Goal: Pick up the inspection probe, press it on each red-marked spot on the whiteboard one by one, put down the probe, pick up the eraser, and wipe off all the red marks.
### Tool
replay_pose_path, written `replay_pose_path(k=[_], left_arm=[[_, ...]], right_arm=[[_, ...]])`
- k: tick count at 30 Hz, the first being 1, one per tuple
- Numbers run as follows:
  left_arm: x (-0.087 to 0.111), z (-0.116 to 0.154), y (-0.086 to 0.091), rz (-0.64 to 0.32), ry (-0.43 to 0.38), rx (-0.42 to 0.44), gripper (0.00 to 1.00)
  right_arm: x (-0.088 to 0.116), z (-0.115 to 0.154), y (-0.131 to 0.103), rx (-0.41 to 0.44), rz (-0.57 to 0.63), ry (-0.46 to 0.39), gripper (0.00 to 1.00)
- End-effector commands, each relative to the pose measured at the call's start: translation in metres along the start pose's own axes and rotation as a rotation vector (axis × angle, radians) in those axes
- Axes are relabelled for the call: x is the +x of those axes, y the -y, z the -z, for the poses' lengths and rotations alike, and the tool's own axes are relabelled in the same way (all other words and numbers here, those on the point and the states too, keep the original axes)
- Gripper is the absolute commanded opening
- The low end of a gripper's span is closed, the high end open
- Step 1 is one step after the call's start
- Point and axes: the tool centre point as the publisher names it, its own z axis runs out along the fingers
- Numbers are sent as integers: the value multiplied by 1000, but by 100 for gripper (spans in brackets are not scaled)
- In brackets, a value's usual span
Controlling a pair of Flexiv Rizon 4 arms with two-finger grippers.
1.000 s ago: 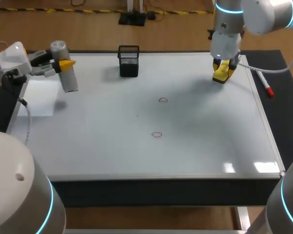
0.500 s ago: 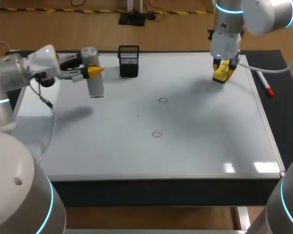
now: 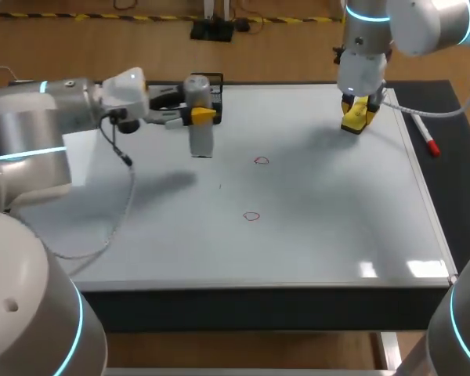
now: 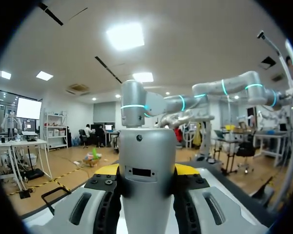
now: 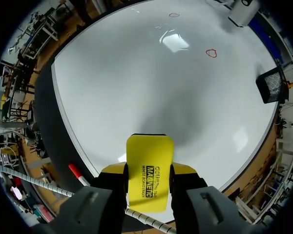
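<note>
The grey cylindrical probe hangs upright above the whiteboard, clamped between the yellow-tipped fingers of my left gripper. In the left wrist view the probe fills the space in my left gripper, touched from both sides. Two red circles are drawn mid-board, one farther and one nearer. My right gripper stands over the board's far right part, shut on the yellow eraser. From the right wrist the eraser sits in my right gripper, and both red marks show ahead.
A black mesh holder stands at the board's far edge, just behind the probe. A red-capped marker lies off the board's right edge. A white sheet lies at the far left.
My left arm has carried the probe rightward from the far left corner to in front of the black holder. My right arm with the eraser has stayed still.
</note>
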Motion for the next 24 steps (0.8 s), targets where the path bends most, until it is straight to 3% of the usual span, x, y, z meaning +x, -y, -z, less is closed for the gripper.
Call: replay_pose_path(k=[1, 14, 24], left_arm=[[-9, -33, -8, 1, -34, 1, 0], [-6, -96, -19, 1, -94, 18, 0], [2, -117, -29, 15, -98, 4, 0]], right_arm=[[0, 1, 1, 1, 1, -3, 0], [0, 1, 1, 1, 1, -3, 0], [0, 1, 1, 1, 1, -3, 0]])
